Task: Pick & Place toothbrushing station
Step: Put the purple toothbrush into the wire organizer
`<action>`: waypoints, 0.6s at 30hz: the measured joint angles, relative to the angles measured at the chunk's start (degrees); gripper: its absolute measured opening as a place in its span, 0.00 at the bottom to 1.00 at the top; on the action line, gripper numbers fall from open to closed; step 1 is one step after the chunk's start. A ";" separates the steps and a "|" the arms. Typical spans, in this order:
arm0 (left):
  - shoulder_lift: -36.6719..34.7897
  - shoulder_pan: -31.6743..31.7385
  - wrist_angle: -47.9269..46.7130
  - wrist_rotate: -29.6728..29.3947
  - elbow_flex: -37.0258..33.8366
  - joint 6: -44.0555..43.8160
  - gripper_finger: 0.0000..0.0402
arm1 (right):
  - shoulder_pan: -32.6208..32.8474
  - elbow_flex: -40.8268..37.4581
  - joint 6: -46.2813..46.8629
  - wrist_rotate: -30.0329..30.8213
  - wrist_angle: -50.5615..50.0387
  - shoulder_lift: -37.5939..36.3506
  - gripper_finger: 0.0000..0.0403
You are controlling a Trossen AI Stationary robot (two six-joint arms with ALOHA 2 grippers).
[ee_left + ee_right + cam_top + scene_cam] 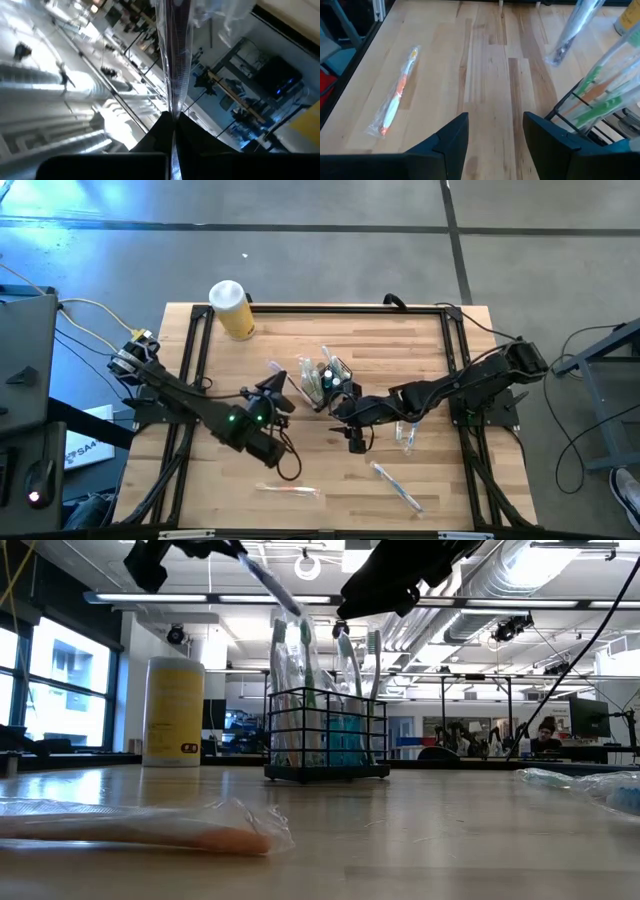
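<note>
Jar (231, 309), yellow w/ white lid, stands upright at the far left of the wooden table (330, 470), well apart from everything else. Left gripper (283, 387) is raised above the tabletop, left of centre, fingers clamped tight on a wrapped toothbrush (276, 370); in low view that brush (268, 582) hangs tilted in the air, up and to the left of the caddy. Left wrist view shows the clear wrapper (172, 60) running straight out from between the closed fingers. Toothbrushing station (328, 380), black wire caddy, sits upright near table centre, packed w/ wrapped brushes standing in it; low view shows it (327, 735) flat on the wood, just right of the jar (173, 712). Right gripper (345, 408) hovers beside the caddy on its near side, fingers spread apart, holding nothing; caddy edge (600, 112) is close by its right finger. Orange wrapped brush (290, 491) lies flat near the front edge. Another wrapped brush (398, 486) lies front right, a third packet (404, 435) near the right arm.
</note>
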 joint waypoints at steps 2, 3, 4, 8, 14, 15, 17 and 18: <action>0.02 0.03 -0.15 1.24 0.52 5.15 0.00 | 0.00 0.02 0.52 -0.01 -0.03 0.00 0.45; 0.02 0.03 -0.17 1.42 0.80 8.23 0.00 | 0.00 0.00 0.85 -0.01 -0.15 0.00 0.45; 0.02 0.01 0.01 1.70 0.98 11.17 0.00 | 0.00 0.00 0.97 -0.01 -0.37 0.00 0.45; 0.02 -0.02 0.40 3.44 1.51 17.27 0.00 | 0.00 0.01 1.00 -0.01 -0.50 0.00 0.45; 0.02 0.03 9.01 4.74 1.54 21.15 0.00 | 0.00 0.02 0.97 -0.01 -0.51 0.00 0.45; 0.02 0.03 10.47 5.93 1.54 22.76 0.00 | 0.00 0.00 0.97 -0.01 -0.52 0.00 0.45; 0.02 0.03 12.39 8.37 1.54 26.33 0.00 | 0.00 0.01 0.97 -0.01 -0.50 0.00 0.45; 0.02 0.03 13.07 9.49 1.54 27.88 0.00 | 0.00 0.00 0.97 -0.01 -0.51 0.00 0.45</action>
